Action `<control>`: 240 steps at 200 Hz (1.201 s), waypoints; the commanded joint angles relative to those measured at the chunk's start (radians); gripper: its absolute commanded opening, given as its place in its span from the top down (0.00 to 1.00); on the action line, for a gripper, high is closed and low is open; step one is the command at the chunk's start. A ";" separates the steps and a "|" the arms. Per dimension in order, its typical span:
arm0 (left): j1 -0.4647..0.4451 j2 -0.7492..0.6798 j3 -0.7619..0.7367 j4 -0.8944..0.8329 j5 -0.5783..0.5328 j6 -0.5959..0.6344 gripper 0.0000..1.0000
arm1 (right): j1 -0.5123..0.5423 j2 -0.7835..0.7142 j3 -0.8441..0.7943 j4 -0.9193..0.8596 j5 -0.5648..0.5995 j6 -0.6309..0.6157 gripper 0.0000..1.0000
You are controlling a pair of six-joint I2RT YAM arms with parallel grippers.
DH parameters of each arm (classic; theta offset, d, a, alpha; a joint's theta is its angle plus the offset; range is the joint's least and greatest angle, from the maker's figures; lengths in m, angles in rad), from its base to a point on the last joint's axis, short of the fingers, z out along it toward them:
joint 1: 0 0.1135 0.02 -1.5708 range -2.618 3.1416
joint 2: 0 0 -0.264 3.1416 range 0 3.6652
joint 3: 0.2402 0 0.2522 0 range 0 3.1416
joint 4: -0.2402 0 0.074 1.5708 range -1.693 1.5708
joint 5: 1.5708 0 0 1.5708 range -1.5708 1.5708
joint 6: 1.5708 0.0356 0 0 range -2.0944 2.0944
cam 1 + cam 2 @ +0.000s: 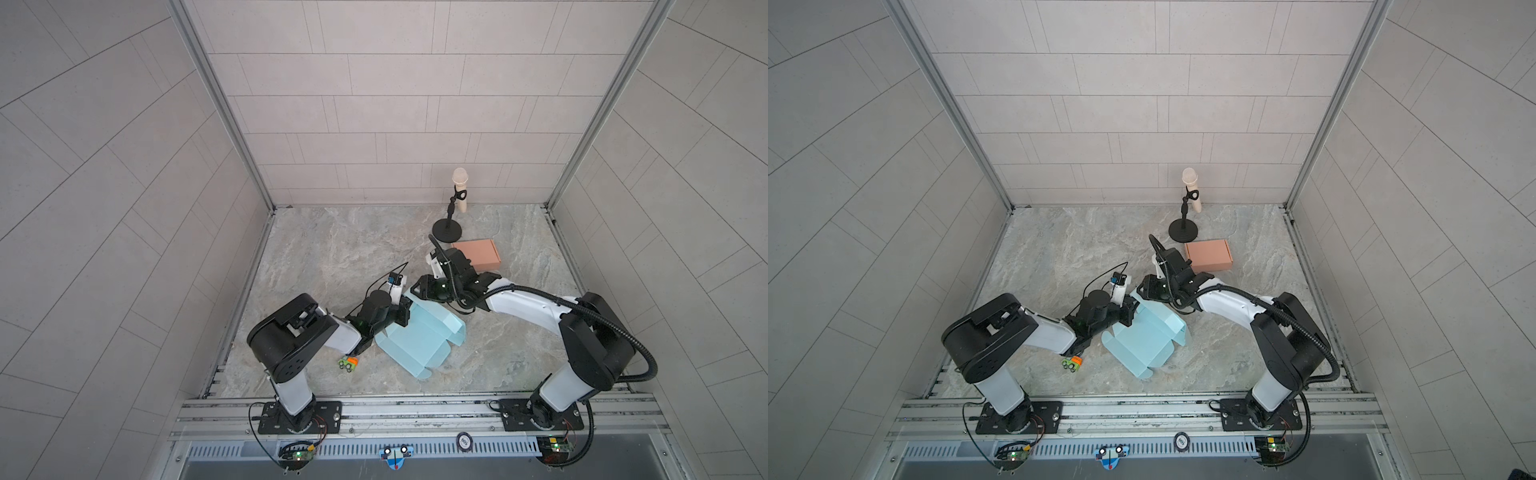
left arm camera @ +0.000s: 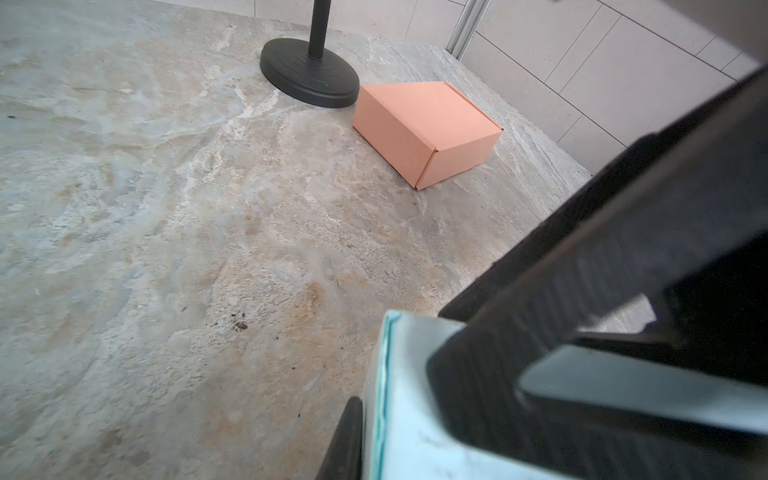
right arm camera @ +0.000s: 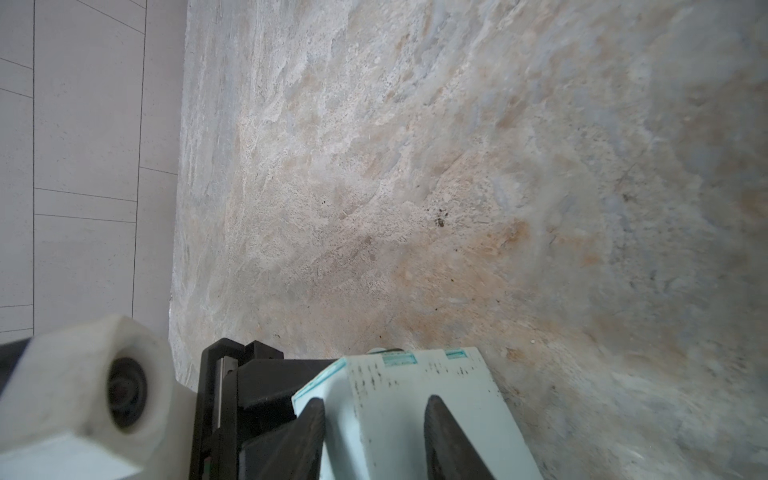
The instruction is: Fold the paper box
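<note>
— Item: paper box [image 1: 419,345], half-formed; raised wall pinched between left gripper's [image 1: 404,312] fingers.
— Right gripper [image 3: 374,419]: fingers spread, laid against that wall's far end. Advise: press along the crease while left anchors.

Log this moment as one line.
stage: folding blue box | left pincer: shut on blue box edge | right pincer: open over its panel | pink box: closed, apart

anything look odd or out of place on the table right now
A small green and orange toy car lies beside the left arm, with no part in the folding. The blue paper box has dark scuff marks on one panel, seen in the right wrist view.
</note>
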 commanded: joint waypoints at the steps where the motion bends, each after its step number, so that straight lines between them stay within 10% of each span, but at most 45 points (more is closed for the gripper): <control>1: 0.004 -0.057 -0.009 0.066 -0.003 -0.036 0.89 | 0.003 -0.024 0.052 -0.124 0.027 -0.028 0.54; 73: 0.005 -0.240 -0.051 -0.153 -0.104 -0.103 0.91 | 0.012 -0.182 0.354 -0.538 0.257 -0.343 0.43; 120: 0.032 -0.363 0.009 -0.413 -0.216 -0.123 0.91 | 0.079 -0.321 0.392 -0.609 0.487 -0.443 0.59; 159: 0.083 -0.391 0.064 -0.538 -0.258 -0.133 0.92 | 0.118 -0.368 0.319 -0.547 0.587 -0.467 0.96; 240: 0.159 -0.397 0.057 -0.525 -0.168 -0.208 0.92 | 0.156 -0.220 0.364 -0.500 0.530 -0.476 1.00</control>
